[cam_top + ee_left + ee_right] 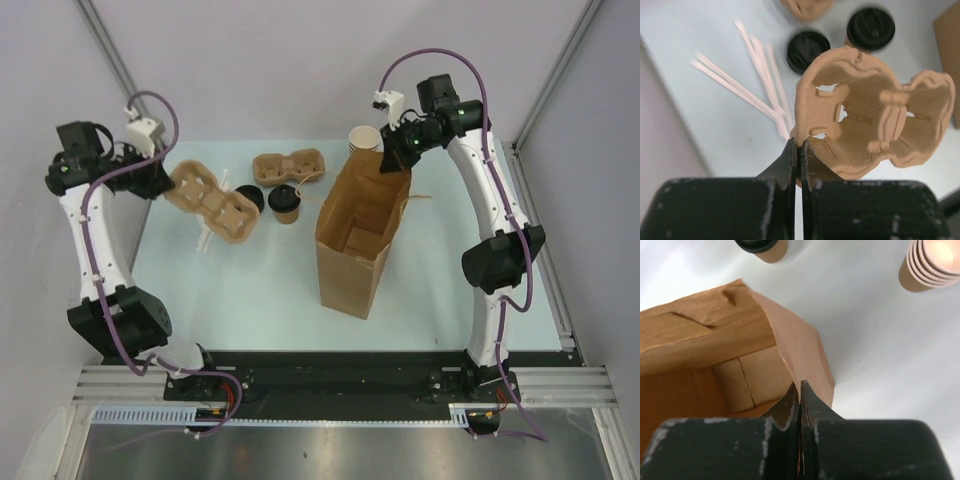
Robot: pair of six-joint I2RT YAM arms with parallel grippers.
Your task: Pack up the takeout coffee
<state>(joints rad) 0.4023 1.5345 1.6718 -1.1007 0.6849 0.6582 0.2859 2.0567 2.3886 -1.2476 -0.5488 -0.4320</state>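
Note:
The takeout coffee [285, 204], a tan cup with a black lid, stands on the table between a pulp cup carrier [210, 201] and the open brown paper bag [358, 235]. My left gripper [172, 184] is shut on the carrier's rim and holds it tilted; in the left wrist view the gripper [799, 145] pinches the carrier [875, 125], with the coffee [871, 27] beyond it. My right gripper [392, 160] is shut on the bag's far rim. In the right wrist view that gripper [801, 386] pinches the bag [715, 335], and the coffee [762, 247] shows at the top edge.
A loose black lid [250, 197] lies beside the coffee, also visible as a lid [808, 50] in the left wrist view. A second carrier [288, 165] sits at the back. Stacked lidless cups [362, 140] stand behind the bag. Pale stir sticks [757, 80] lie on the table at the left.

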